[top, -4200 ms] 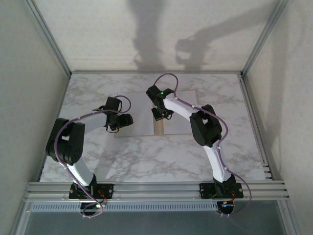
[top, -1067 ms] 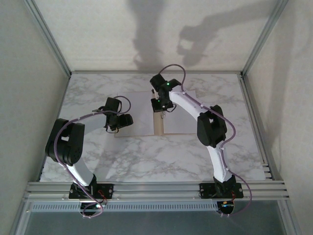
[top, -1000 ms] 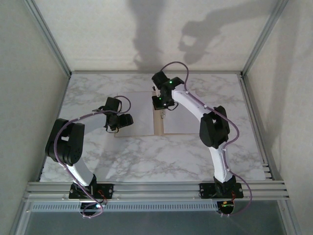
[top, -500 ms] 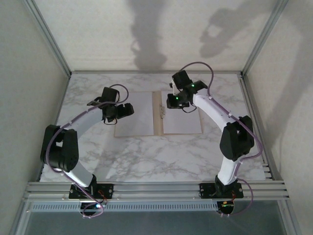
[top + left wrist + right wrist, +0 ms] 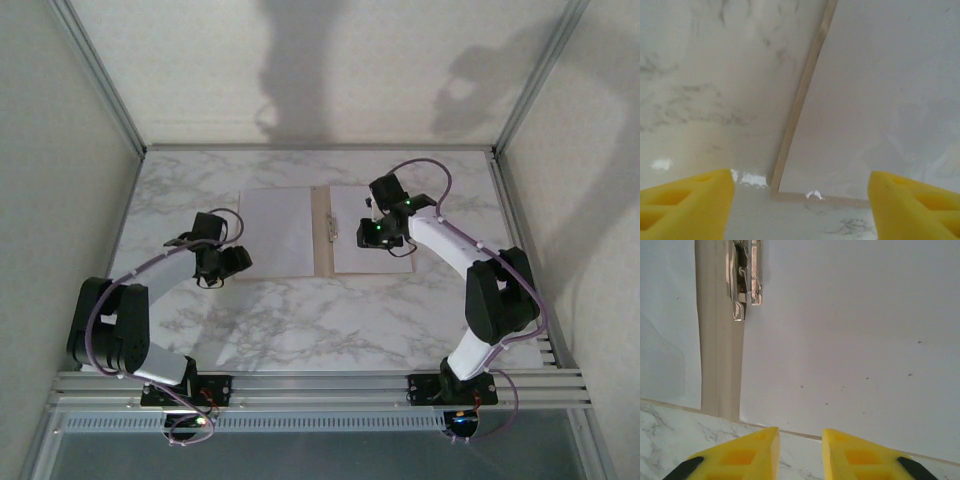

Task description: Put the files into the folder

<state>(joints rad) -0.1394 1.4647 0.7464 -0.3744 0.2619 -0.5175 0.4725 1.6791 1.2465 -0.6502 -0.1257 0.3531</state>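
Tan cardboard folder (image 5: 322,240), lying open and flat on the marble tabletop (image 5: 300,320). Its spine (image 5: 715,340) is the short axis and runs straight away from my fingertips, near to far.

Files (image 5: 277,232): plain white sheets, one on each half, long sides parallel to the spine, with a thin tan border showing round them.

Clip (image 5: 746,280): bright metal, on the spine's right edge, ahead and to the left of my right fingers (image 5: 740,457).

Right fingers: yellow pads parted by a narrow gap with nothing between them. They hang over the folder's near edge, and the right-hand sheet (image 5: 855,330) is directly ahead. A few tiny dark specks mark that sheet.

Left fingers (image 5: 690,200): spread wide and holding nothing. The folder's near-left corner sits just ahead between the tips. Its tan side edge runs away from them, leaning right. The left-hand sheet (image 5: 880,90) lies ahead of the right pad, bare marble ahead of the left.
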